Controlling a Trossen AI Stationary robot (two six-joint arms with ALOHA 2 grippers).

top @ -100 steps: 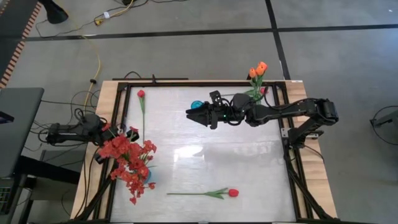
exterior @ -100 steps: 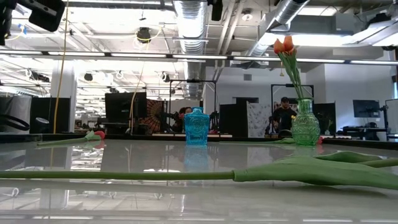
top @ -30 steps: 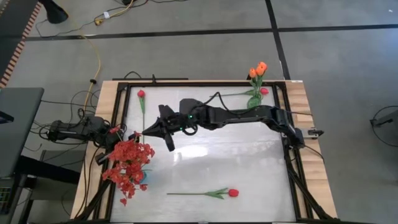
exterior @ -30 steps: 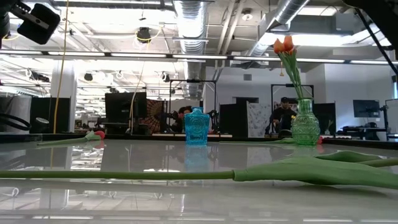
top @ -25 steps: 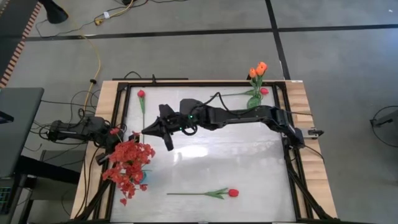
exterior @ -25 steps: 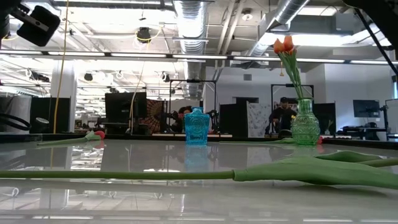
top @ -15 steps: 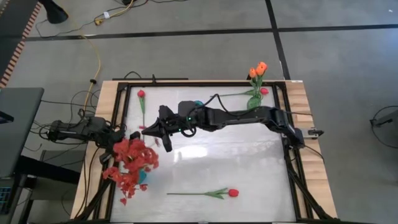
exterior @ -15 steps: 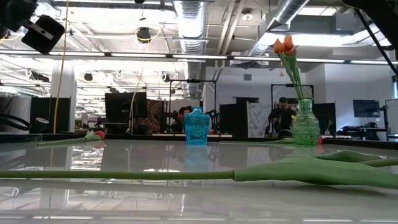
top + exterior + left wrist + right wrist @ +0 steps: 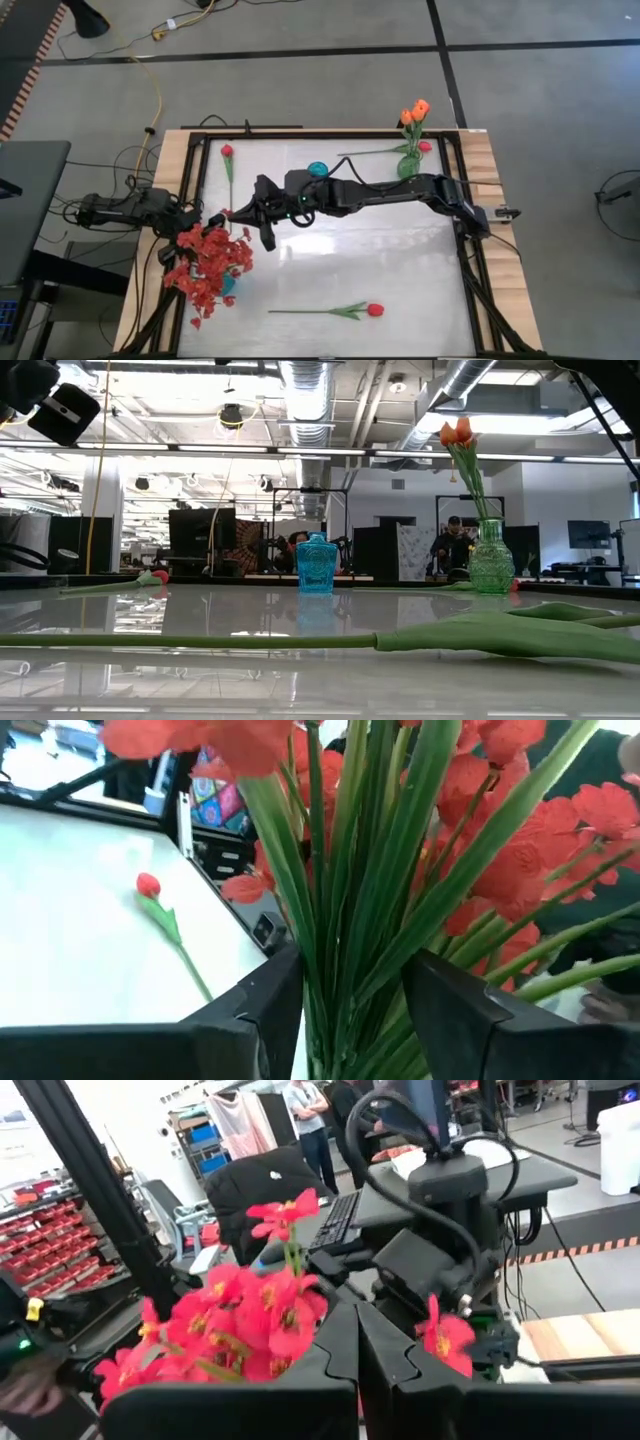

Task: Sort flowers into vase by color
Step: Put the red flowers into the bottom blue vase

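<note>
The high view is showing the whole table (image 9: 400, 270): the left gripper (image 9: 190, 228) is sitting at the table's left edge under a red spray (image 9: 210, 265), while the right gripper (image 9: 245, 212) is reaching far across to that same side. The low view is showing neither gripper; it is showing the blue vase (image 9: 316, 564) and the green vase (image 9: 491, 560) standing well apart at the far side, 2 orange tulips (image 9: 457, 432) rising from the green vase, and a long stem (image 9: 300, 641) lying across the near surface. In the high view that stem is ending in a red tulip (image 9: 374, 309) near the front edge, and another red tulip (image 9: 227, 151) is lying near the back left corner.

Compared with 3.3 s ago, the right arm is stretching much farther left, its gripper now close beside the spray instead of next to the blue vase. The spray is also sitting slightly lower and more tilted than 1.0 s ago.

The left wrist view is showing the left fingers (image 9: 250, 1010) clasping the spray's bundle of green stems (image 9: 350, 920) between them. The right wrist view is showing the right fingers (image 9: 340, 1360) pressed together with nothing between them, the red blossoms just beyond.
</note>
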